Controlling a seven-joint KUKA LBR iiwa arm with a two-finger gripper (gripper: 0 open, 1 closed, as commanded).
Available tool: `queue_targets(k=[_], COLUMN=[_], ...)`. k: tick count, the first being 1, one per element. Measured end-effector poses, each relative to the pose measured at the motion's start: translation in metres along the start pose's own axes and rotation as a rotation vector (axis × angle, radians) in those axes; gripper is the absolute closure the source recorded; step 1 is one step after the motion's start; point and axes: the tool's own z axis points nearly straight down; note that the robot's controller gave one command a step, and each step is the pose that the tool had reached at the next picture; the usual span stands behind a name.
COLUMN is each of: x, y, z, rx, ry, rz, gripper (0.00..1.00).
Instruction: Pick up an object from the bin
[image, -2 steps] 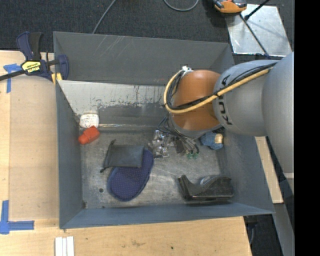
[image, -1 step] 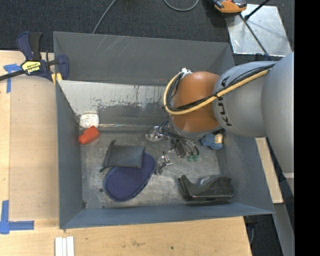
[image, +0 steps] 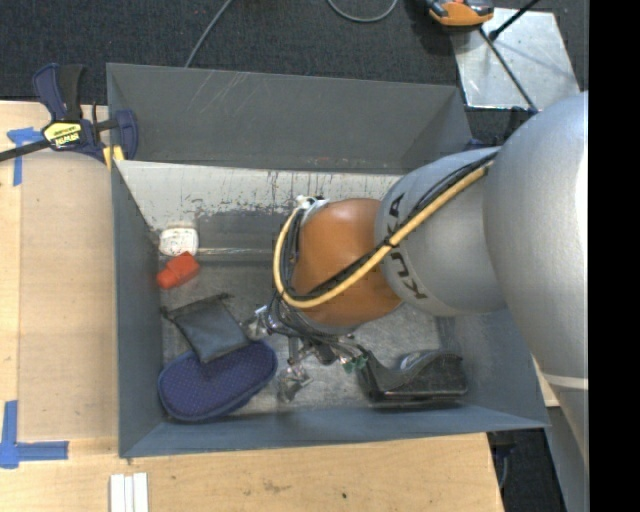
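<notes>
My gripper (image: 295, 372) reaches down below the arm's wrist to the bin floor near the front wall, about the middle. Just left of it lies a blue oval padded thing (image: 215, 382), its right end close to the gripper. A dark grey flat pouch (image: 206, 324) rests behind the blue thing, tilted. To the gripper's right lies a black flat object with a grey curved part on top (image: 414, 377). I see nothing held in the gripper.
A small red-orange block (image: 178, 271) and a white round piece (image: 178, 240) lie at the back left of the floor. The arm and its orange cover hide the middle and right of the bin.
</notes>
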Motion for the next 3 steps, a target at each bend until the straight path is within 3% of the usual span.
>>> queue_targets(k=[1,2,3], x=[-0.022,-0.025,-0.004], y=[0.038,0.039,0.026], z=[0.001,0.0,-0.136], rx=[0.002,0.001,-0.002], ry=[0.003,-0.006,0.003], rz=[-0.148,-0.147,-0.414], gripper=[0.0,1.0,1.0])
